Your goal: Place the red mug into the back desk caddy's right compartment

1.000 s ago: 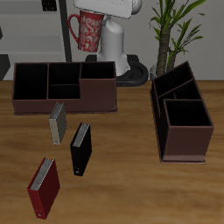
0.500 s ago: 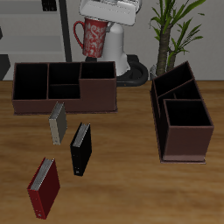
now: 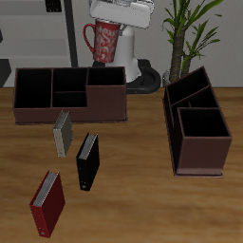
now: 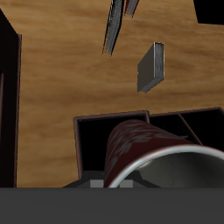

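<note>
The red mug (image 3: 102, 41), floral-patterned with its handle sticking out sideways, hangs tilted in my gripper (image 3: 117, 28), which is shut on its rim. It is in the air above the back desk caddy (image 3: 57, 112), a long maroon-brown box seen broadside. The mug is roughly over the right compartment (image 3: 106, 78), the large end section. In the wrist view the mug (image 4: 140, 147) fills the space just below my gripper (image 4: 122, 185), with its grey inside showing and the dark compartment (image 4: 91, 144) beneath it.
A second caddy (image 3: 196, 128) stands end-on across the table. A grey book (image 3: 63, 133), a black book (image 3: 87, 159) and a red book (image 3: 46, 203) lie in front of the back caddy. A potted plant (image 3: 187, 33) stands at the back.
The mug has moved with my gripper a little lower and sideways toward the caddy's end section; over the last half second it has hardly moved.
</note>
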